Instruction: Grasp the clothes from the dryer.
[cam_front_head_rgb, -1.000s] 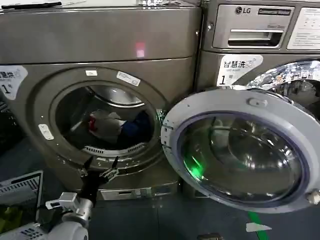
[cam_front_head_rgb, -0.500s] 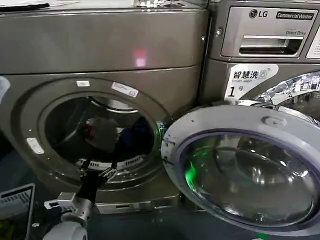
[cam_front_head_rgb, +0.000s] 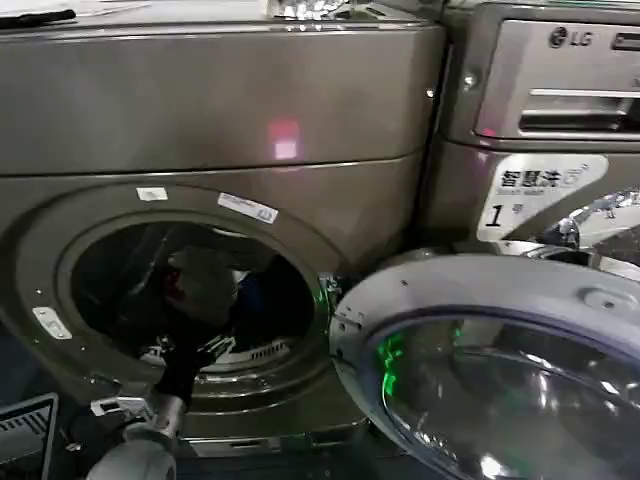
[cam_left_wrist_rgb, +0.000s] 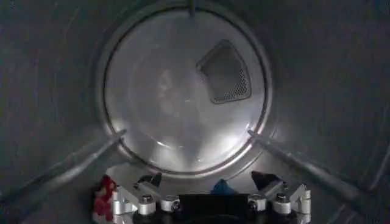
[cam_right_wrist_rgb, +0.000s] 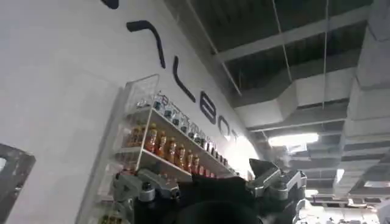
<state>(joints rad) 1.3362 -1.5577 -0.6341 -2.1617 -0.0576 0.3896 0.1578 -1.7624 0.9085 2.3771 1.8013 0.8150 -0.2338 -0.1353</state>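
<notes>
The dryer (cam_front_head_rgb: 200, 100) stands with its round porthole open and its grey-rimmed glass door (cam_front_head_rgb: 470, 290) swung out to the right. The clothes lie in the drum: a white garment (cam_front_head_rgb: 205, 272) with red print, and a dark navy garment (cam_front_head_rgb: 265, 295) beside it. My left gripper (cam_front_head_rgb: 192, 340) reaches in over the porthole's lower rim. In the left wrist view it (cam_left_wrist_rgb: 209, 181) is open inside the drum, above and short of the clothes; a navy tip (cam_left_wrist_rgb: 224, 186) and a red patch (cam_left_wrist_rgb: 105, 193) show. My right gripper (cam_right_wrist_rgb: 204, 176) is open, held up toward a wall and ceiling.
The open door takes up the room to the right of the porthole. An LG-badged machine (cam_front_head_rgb: 540, 120) stands to the dryer's right. A grey slatted basket (cam_front_head_rgb: 25, 430) sits on the floor at the lower left. Drum ribs (cam_left_wrist_rgb: 91, 159) run along the walls.
My left gripper has moved forward from below the porthole rim into the drum opening. The head view has drawn closer to the dryer, and the dryer fills more of it.
</notes>
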